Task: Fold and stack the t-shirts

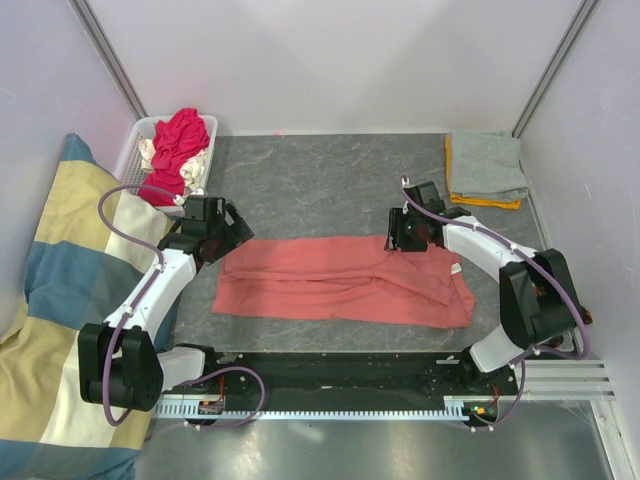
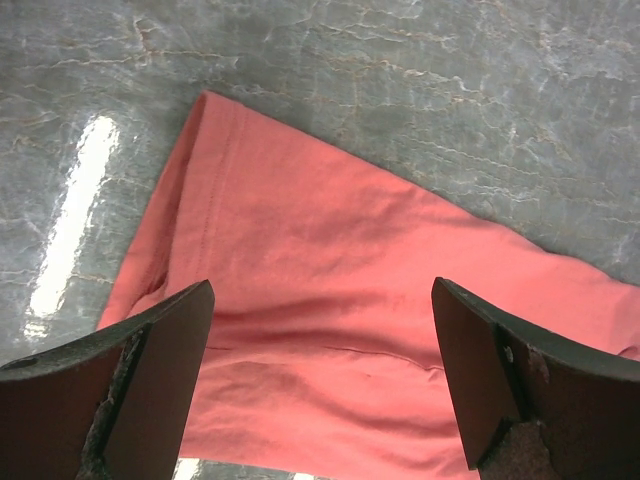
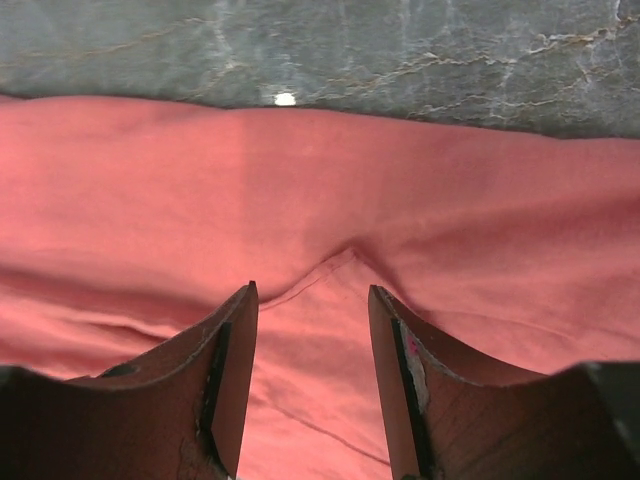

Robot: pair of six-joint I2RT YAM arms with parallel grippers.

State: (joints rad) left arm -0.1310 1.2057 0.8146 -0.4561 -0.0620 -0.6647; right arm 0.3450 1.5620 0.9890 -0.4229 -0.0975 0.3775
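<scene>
A salmon-pink t-shirt [image 1: 340,280] lies folded into a long strip across the middle of the table, its small white neck label [image 1: 456,268] near the right end. My left gripper [image 1: 228,243] hovers over the strip's left end with its jaws wide open; the shirt's corner [image 2: 350,260] shows between the fingers of the left gripper [image 2: 322,300]. My right gripper [image 1: 401,238] is at the strip's upper right edge. In the right wrist view its jaws [image 3: 311,300] stand partly open over a hemmed fold of the shirt [image 3: 320,180], holding nothing.
A folded grey t-shirt [image 1: 487,165] lies on an orange one [image 1: 482,203] at the back right. A white lattice basket [image 1: 136,150] at the back left holds a magenta-red t-shirt [image 1: 182,140] and a cream one [image 1: 150,155]. A big striped cushion [image 1: 60,300] lies along the left.
</scene>
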